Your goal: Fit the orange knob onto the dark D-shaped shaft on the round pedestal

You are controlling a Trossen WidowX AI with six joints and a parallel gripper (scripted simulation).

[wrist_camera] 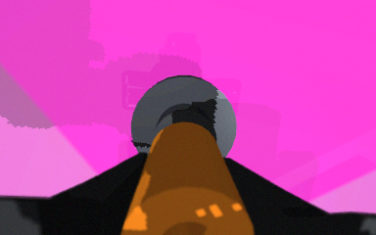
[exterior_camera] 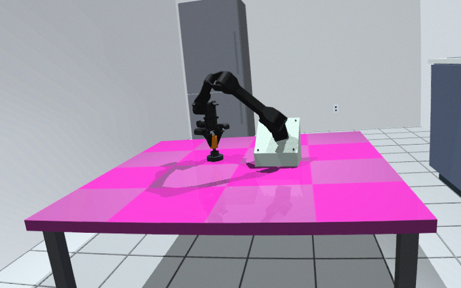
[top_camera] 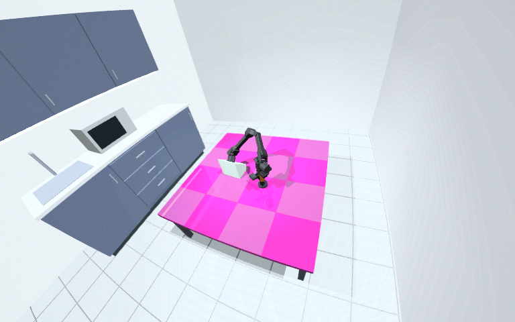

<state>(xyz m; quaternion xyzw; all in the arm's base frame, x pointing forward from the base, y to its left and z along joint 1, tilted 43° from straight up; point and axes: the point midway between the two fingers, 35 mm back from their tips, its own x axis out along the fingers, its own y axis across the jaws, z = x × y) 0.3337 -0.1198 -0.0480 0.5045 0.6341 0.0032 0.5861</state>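
The orange knob [top_camera: 261,179] [exterior_camera: 214,141] [wrist_camera: 187,166] is upright between the fingers. My gripper [exterior_camera: 213,143] [wrist_camera: 184,163] points down and is shut on the knob. The dark round pedestal [top_camera: 263,184] [exterior_camera: 215,157] [wrist_camera: 151,110] stands on the table directly below. In the exterior view the knob's lower end is at the top of the pedestal's narrower dark upper part, above the wide base. The knob and fingers hide most of the shaft, and its flat side cannot be seen. Whether the knob touches the shaft cannot be told.
The pale green sloped block [top_camera: 232,169] [exterior_camera: 277,159] at the arm's base stands beside the pedestal. The pink checkered table [top_camera: 292,235] [exterior_camera: 262,210] carries both. A kitchen counter [top_camera: 172,108] is beyond the table's edge.
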